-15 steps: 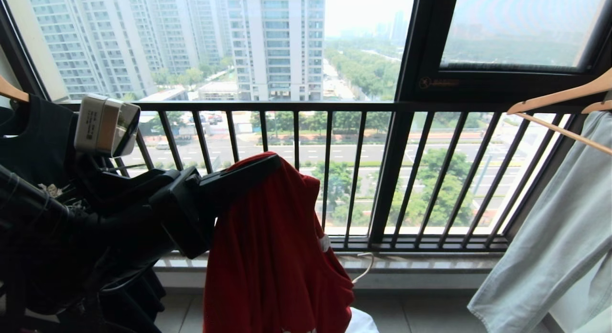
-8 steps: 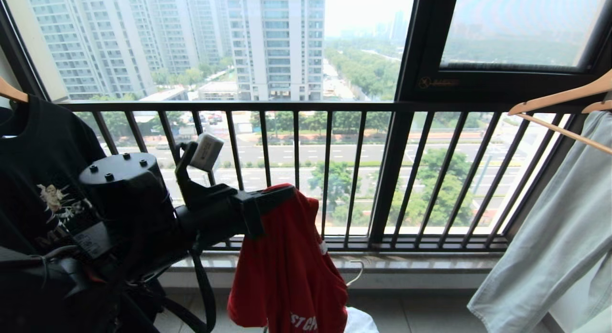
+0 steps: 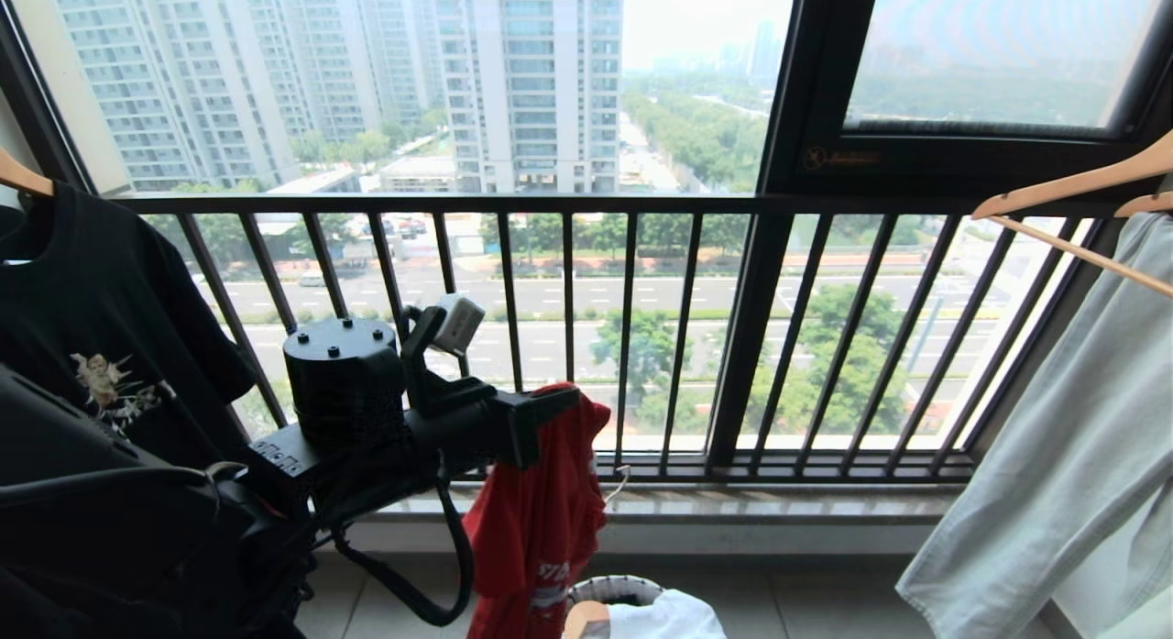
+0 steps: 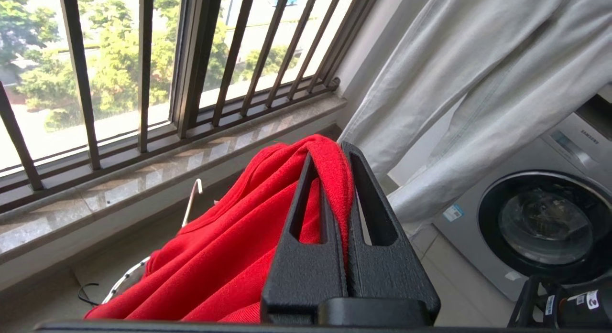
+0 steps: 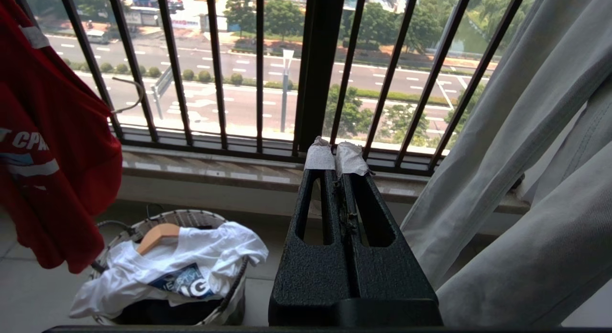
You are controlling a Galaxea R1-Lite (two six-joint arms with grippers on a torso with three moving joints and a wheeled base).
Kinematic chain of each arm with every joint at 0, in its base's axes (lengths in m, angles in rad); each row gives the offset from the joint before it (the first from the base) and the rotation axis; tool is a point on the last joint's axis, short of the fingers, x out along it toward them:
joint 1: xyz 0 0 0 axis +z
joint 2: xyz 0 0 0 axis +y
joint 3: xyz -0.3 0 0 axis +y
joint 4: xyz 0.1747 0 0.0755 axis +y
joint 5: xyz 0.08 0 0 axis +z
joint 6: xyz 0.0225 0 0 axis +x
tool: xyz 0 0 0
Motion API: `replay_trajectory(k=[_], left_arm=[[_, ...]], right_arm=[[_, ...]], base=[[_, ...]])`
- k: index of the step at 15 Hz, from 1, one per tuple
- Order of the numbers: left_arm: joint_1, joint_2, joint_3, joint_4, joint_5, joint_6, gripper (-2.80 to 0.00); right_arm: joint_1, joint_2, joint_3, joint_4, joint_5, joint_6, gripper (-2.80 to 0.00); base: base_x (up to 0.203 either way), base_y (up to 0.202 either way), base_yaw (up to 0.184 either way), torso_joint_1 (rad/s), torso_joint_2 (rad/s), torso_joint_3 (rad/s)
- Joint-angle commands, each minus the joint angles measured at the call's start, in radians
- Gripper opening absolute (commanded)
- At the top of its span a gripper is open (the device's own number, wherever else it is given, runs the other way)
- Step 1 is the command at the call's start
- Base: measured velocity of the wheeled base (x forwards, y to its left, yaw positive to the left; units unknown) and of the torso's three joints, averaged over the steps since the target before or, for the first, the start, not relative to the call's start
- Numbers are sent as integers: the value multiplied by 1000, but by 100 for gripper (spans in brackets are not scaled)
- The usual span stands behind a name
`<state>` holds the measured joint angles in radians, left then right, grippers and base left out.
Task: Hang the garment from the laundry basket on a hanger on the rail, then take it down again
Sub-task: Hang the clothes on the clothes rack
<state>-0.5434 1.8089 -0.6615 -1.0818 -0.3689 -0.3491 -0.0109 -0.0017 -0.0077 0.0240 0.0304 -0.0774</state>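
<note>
The garment [image 3: 536, 515], red, hangs straight down from my left gripper [image 3: 559, 402], whose jaws are clamped on a fold of its cloth, in front of the window railing [image 3: 568, 203]. Its long axis runs vertical, with the laundry basket [image 3: 612, 589] just beneath its hem. My right gripper [image 5: 336, 158] is parked with its jaws together, so the left arm is the nearer one.

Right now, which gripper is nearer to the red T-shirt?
Left. The left gripper is shut on the red T-shirt, holding it up above the laundry basket. The right gripper is shut and empty, off to the side, apart from the shirt.
</note>
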Motion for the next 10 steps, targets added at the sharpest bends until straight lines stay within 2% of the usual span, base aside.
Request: replay_trajectory(k=[1,4,10], left_arm=[[-1,-18,2,-7,-2,-2,-280],[-1,-119,4,23,-4,-2,-280],[-1,-371,-55,282,-9,-1,-280]], right_arm=[[0,3,0,2,2,0,-280],[11,5,-3,10,3,21,-280],[9,39,-5,12,-1,22,-280]], base=[[0,0,0,0,0,0],[0,0,0,0,0,0],[0,0,0,0,0,0]])
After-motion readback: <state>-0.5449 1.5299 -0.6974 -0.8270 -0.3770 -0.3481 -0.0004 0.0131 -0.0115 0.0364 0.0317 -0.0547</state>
